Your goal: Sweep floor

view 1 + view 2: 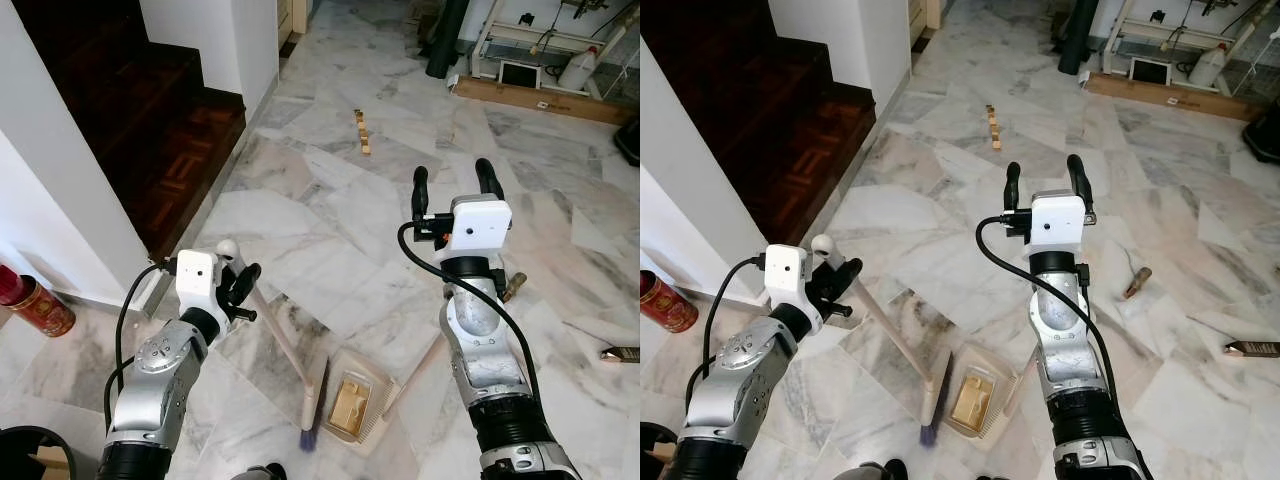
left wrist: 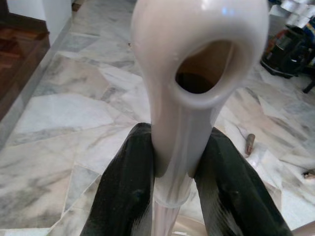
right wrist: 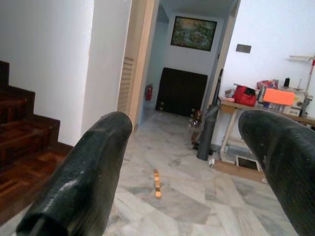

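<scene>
My left gripper (image 1: 240, 285) is shut on the top end of a cream broom handle (image 2: 192, 73), both black fingers (image 2: 128, 196) pressed against it below its hanging hole. The broom runs down and to the right to its head (image 1: 310, 420) with blue bristles on the marble floor. Beside the head lies a beige dustpan (image 1: 372, 378) with a wooden block (image 1: 350, 400) inside it. My right gripper (image 1: 450, 185) is raised above the floor, open and holding nothing. A short row of small wooden blocks (image 1: 362, 130) lies farther ahead, and a brown stick (image 1: 514, 287) to the right.
A dark wooden staircase (image 1: 150, 120) and a white wall (image 1: 60, 180) stand to the left, with a red can (image 1: 35, 305) at the wall's foot. A plank (image 1: 540, 98) and clutter lie at the back right. Another wooden piece (image 1: 620, 354) is at the right edge.
</scene>
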`<state>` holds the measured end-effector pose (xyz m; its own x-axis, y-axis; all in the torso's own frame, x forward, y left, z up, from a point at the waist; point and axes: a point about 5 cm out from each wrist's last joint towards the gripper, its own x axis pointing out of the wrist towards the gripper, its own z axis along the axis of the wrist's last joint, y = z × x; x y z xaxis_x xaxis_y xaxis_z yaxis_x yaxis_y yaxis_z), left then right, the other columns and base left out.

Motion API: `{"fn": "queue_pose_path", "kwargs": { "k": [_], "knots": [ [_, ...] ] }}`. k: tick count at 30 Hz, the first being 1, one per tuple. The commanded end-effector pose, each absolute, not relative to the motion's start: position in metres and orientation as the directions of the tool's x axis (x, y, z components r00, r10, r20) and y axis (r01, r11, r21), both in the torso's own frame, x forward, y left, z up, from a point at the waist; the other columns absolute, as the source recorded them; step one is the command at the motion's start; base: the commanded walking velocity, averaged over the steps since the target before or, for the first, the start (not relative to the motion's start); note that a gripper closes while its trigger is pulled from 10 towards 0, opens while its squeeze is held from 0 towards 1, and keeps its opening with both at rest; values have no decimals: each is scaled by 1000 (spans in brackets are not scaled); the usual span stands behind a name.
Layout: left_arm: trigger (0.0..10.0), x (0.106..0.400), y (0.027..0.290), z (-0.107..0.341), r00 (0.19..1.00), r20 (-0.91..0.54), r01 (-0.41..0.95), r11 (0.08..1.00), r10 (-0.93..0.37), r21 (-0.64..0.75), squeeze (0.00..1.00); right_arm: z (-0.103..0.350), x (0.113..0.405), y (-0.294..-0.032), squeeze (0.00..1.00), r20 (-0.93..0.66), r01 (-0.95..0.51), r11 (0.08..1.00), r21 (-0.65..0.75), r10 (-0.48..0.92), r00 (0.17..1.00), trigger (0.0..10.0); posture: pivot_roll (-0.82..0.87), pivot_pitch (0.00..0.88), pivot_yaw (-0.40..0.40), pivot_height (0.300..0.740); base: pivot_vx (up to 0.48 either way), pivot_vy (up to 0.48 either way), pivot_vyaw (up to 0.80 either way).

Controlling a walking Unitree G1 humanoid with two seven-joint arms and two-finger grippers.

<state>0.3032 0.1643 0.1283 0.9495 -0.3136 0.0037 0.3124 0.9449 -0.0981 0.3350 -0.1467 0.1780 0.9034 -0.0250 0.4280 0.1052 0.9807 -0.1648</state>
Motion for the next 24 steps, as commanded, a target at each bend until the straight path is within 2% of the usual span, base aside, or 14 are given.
{"fn": "queue_pose_path", "kwargs": {
  "k": [1, 6, 12, 24],
  "knots": [
    [10000, 307, 169, 144, 952, 80, 301, 950, -295, -86, 0, 179, 333, -147, 0, 428, 114, 980, -163, -33, 903, 10000, 171, 131, -54, 740, 0, 0, 0],
    [10000, 310, 177, 154, 961, 120, 258, 963, -247, -79, 0, 179, 332, -147, 0, 426, 115, 981, -157, -38, 904, 10000, 172, 129, -53, 740, 0, 0, 0],
    [10000, 315, 191, 161, 979, 159, 137, 988, -125, -65, 0, 180, 332, -149, 0, 424, 124, 981, -149, -50, 904, 10000, 169, 123, -51, 740, 0, 0, 0],
    [10000, 315, 193, 160, 981, 170, 106, 991, -92, -80, 0, 182, 333, -155, 0, 416, 156, 981, -115, -95, 904, 10000, 163, 124, -55, 740, 0, 388, -67]
  ]
}}
